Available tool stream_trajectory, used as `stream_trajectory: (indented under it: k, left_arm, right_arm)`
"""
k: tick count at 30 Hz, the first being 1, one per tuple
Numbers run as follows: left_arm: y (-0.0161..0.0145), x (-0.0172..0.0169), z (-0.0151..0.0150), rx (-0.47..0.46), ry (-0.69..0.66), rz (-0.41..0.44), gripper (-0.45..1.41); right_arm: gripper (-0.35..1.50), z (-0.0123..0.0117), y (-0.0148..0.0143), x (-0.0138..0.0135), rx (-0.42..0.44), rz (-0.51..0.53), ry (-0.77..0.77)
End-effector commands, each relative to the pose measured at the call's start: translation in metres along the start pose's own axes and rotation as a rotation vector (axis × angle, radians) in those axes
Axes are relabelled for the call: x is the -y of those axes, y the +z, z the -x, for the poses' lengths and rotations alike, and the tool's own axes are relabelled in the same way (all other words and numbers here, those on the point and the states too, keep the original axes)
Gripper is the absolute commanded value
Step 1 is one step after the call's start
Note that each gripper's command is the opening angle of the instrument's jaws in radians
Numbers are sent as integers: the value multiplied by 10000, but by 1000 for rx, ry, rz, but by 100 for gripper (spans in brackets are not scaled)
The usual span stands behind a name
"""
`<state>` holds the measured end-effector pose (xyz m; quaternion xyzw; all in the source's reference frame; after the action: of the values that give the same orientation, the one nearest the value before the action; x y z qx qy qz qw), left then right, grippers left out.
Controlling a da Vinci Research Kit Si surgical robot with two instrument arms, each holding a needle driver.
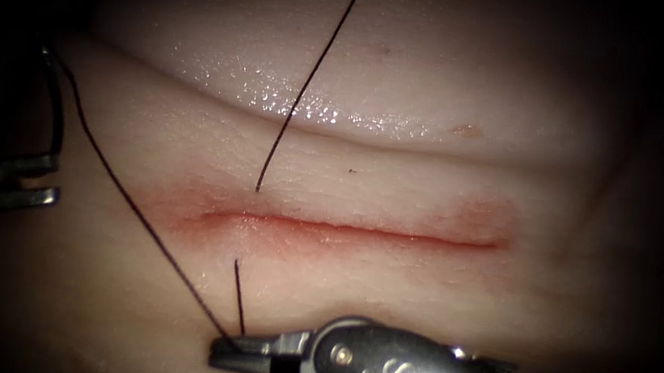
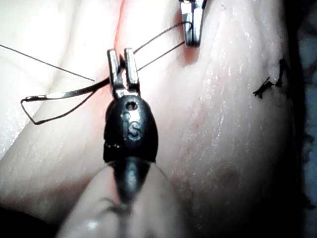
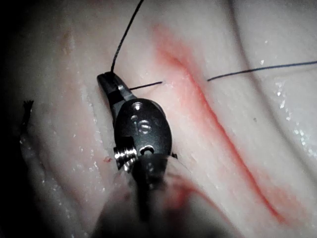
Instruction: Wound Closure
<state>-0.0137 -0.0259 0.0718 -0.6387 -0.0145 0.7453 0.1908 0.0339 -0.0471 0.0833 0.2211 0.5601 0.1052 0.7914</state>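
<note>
Curved dark metal needle (image 1: pixel 57 115) off pale pork tissue (image 1: pixel 432 164), upright at endoscope view's far left. Left tool (image 1: pixel 55 180) fingers grip it near end away from thread. Thin black thread (image 1: pixel 310 79) enters tissue above reddened horizontal cut (image 1: pixel 360 231), exits below. Right tool (image 1: pixel 222 353) fingers closed on thread there, just below cut's left part.

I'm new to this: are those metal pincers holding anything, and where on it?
The right tool is shut on the thread, where two strands meet at its tip. The left tool grips the needle near one end; its jaws look parted.
</note>
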Motion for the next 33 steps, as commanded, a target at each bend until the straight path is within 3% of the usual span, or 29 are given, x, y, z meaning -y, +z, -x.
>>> stream_trajectory:
  k: [1, 9, 14, 17, 19, 20, 23, 33]
  left_arm:
    - [4, -6, 7, 0, 0, 0, -45]
    - [2, -14, 4, -4, 2, 10, -45]
    - [2, -13, 4, -4, 2, 10, -45]
    - [2, -12, 5, -5, 1, 11, -45]
    - [1, -11, 5, -6, 1, 14, -45]
    - [0, -10, 6, -7, 1, 15, -45]
    - [-4, -6, 6, -9, 0, 22, -45]
    - [-22, 5, 7, 17, -6, 6, -45]
  right_arm:
    - [-35, -4, 13, 17, -3, -7, 0]
    - [-35, -35, 22, 60, -22, -49, -14]
    - [-33, -41, 19, 49, -26, -44, -24]
    - [74, -38, 12, 30, -20, -18, -19]
    - [121, -35, 7, 15, -12, 24, -6]
    - [133, -33, 4, 8, -11, 45, 0]
    - [146, -26, -6, -9, -17, 102, 12]
    - [148, -3, -29, -49, -3, 145, 5]
